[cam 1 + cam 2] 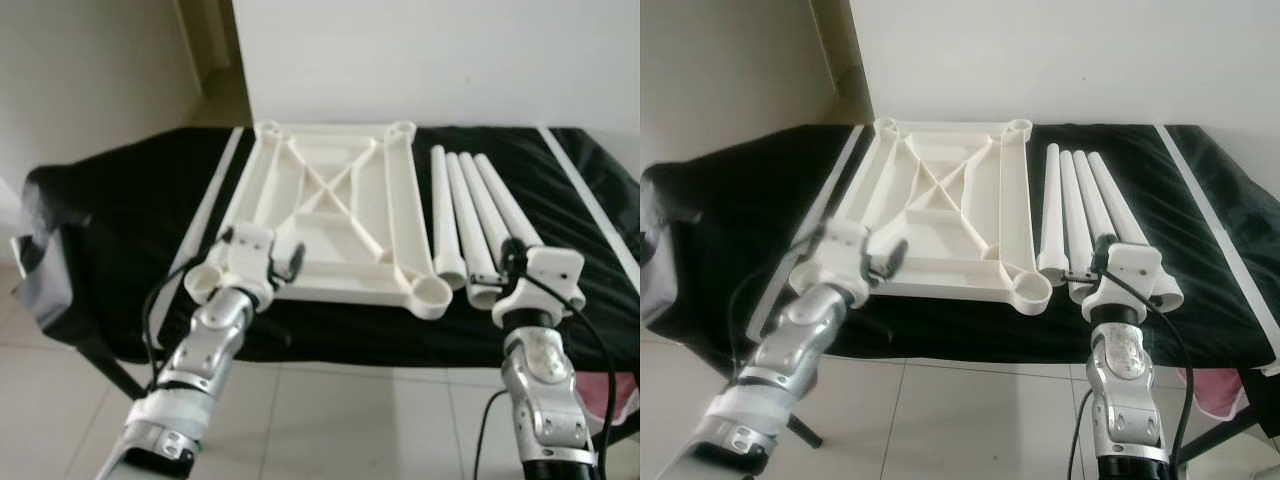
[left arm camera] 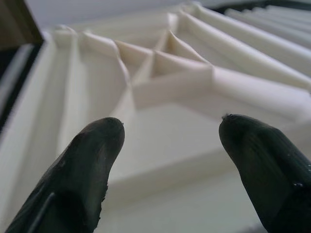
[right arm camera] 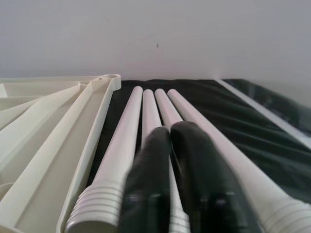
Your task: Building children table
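Left gripper (image 2: pixel 170 145), jaws apart, faces tabletop (image 1: pixel 330 215)'s near edge.

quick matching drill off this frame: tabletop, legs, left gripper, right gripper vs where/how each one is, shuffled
Things:
1. tabletop
2. legs
3. left gripper
4. right gripper

States:
A. fingers together, over the near threaded ends
B. lying upside down, ribs facing up, on the black cloth
C. fingers apart, at the near left corner of the tabletop
D. four side by side, to the right of the tabletop

Pairs: 1-B, 2-D, 3-C, 4-A
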Available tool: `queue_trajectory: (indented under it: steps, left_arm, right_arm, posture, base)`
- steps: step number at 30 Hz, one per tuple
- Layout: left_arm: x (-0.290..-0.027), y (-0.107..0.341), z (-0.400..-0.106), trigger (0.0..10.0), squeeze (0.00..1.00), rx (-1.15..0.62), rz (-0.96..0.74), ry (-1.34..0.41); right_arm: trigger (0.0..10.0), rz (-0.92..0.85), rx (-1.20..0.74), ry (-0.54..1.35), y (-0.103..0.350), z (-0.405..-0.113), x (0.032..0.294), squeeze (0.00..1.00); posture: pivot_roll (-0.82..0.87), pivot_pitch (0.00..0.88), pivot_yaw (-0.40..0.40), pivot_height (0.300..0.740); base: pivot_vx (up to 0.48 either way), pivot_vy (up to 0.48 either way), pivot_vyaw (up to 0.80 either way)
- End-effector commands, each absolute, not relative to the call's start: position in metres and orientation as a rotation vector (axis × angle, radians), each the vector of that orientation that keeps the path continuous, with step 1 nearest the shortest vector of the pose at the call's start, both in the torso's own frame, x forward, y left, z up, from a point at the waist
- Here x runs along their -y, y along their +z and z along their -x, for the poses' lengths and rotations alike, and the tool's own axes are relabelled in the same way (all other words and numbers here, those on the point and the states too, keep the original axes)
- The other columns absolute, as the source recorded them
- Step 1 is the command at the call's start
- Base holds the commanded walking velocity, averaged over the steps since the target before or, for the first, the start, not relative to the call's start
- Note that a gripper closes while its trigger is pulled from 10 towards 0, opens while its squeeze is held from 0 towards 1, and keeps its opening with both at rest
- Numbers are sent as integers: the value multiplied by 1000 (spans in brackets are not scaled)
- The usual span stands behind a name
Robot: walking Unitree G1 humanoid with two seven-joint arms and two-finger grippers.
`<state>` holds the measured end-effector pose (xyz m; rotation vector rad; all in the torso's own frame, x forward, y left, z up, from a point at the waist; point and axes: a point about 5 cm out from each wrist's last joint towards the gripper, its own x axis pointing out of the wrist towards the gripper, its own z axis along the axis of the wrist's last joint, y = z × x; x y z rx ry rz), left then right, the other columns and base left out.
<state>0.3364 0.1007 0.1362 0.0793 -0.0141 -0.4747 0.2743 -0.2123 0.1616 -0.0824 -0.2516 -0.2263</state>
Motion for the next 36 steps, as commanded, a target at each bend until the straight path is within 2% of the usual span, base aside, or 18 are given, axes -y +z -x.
queue_trajectory:
  steps: [1, 11, 12, 13, 21, 30, 36]
  left_arm:
    - [-87, 134, -326, 10000, 0, -6, -82, -745]
    - [-81, 132, -320, 10000, 0, -12, -96, -768]
    - [-79, 132, -319, 10000, 0, -18, -94, -778]
    - [-78, 132, -317, 10000, 0, -22, -97, -791]
    - [-77, 131, -311, 10000, 0, -29, -118, -798]
    - [-76, 130, -309, 10000, 0, -42, -100, -789]
    - [-73, 131, -307, 10000, 0, -39, -108, -809]
  right_arm:
    - [10000, 59, 204, -246, 154, -276, 216, 1000]
    - [10000, 39, 113, -232, 141, -278, 222, 1000]
    - [10000, 47, 79, -225, 136, -279, 224, 867]
    - [10000, 46, 14, -185, 128, -282, 225, 0]
    - [10000, -8, -87, -111, 114, -283, 225, 0]
    - [10000, 37, -144, -23, 109, -288, 226, 0]
    - [10000, 16, -149, -50, 112, -298, 229, 0]
  posture:
    - [-33, 0, 54, 740]
    - [-31, 0, 50, 740]
    - [-30, 0, 51, 740]
    - [-30, 0, 53, 740]
    - [-26, 0, 49, 740]
    - [-24, 4, 44, 740]
    - [-23, 6, 43, 740]
  base:
    - [0, 0, 0]
    - [0, 0, 0]
    - [0, 0, 0]
    - [0, 0, 0]
    - [0, 0, 0]
    - [0, 0, 0]
    - [0, 0, 0]
